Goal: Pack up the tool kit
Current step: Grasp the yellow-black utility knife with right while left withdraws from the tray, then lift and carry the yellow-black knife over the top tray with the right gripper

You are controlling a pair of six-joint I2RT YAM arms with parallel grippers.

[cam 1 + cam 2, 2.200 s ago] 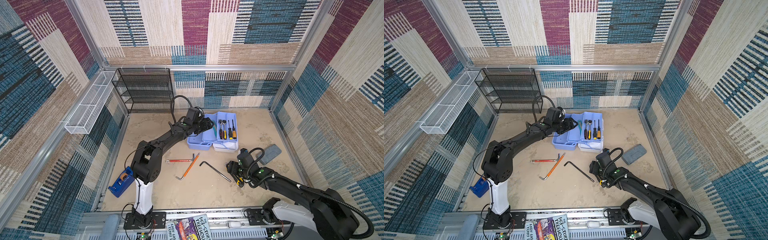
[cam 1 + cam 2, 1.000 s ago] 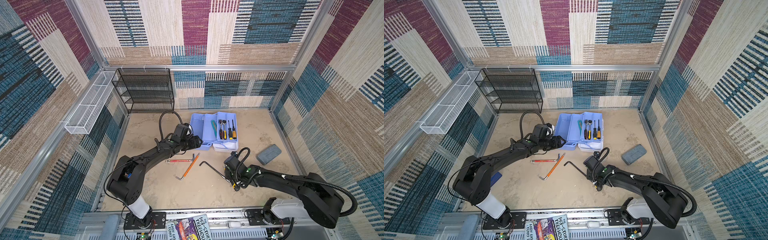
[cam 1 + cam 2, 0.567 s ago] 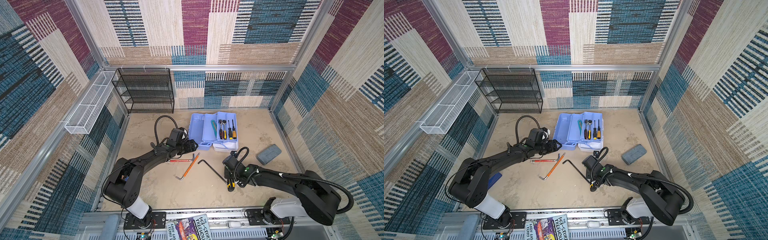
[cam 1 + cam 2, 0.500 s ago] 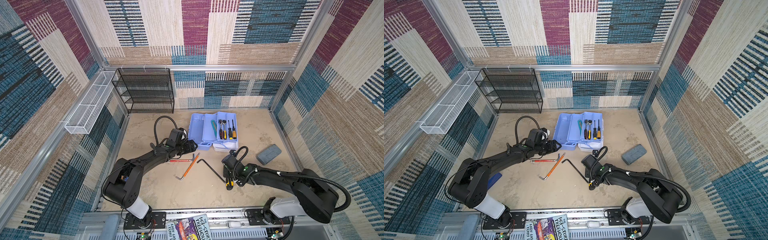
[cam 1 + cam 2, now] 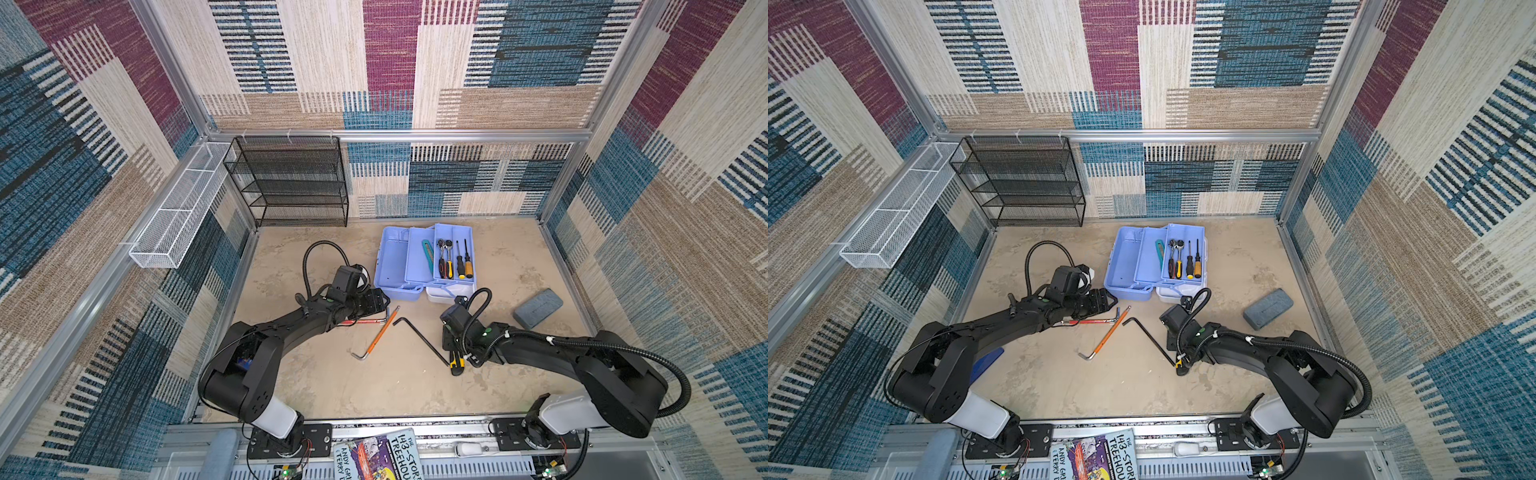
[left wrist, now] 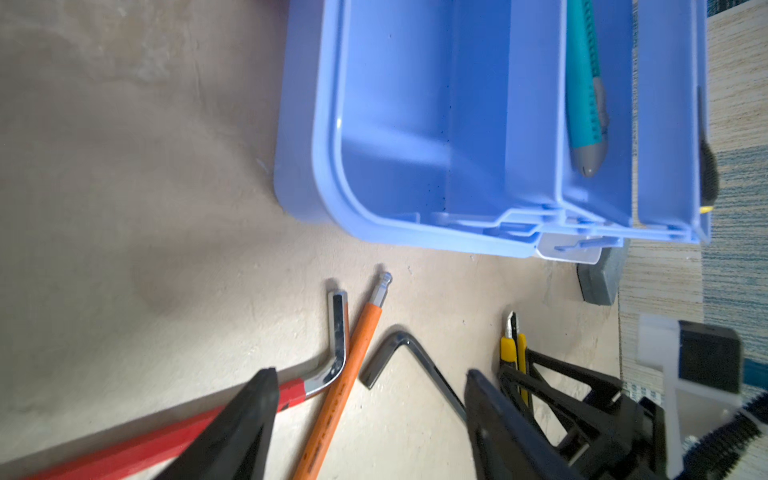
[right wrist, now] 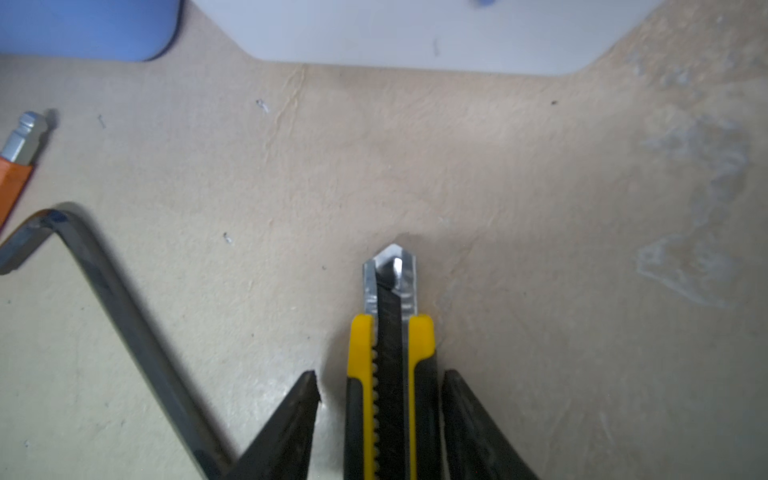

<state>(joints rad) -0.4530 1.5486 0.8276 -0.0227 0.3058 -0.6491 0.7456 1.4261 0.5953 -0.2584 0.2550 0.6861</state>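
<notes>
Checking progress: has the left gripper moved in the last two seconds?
Yes. The left gripper has pulled back off the toolbox toward the near edge; its open jaws are now by the red hex key.

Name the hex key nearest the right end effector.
The black hex key, its long arm ending beside the right end effector; the red key and orange key lie farther left.
</notes>
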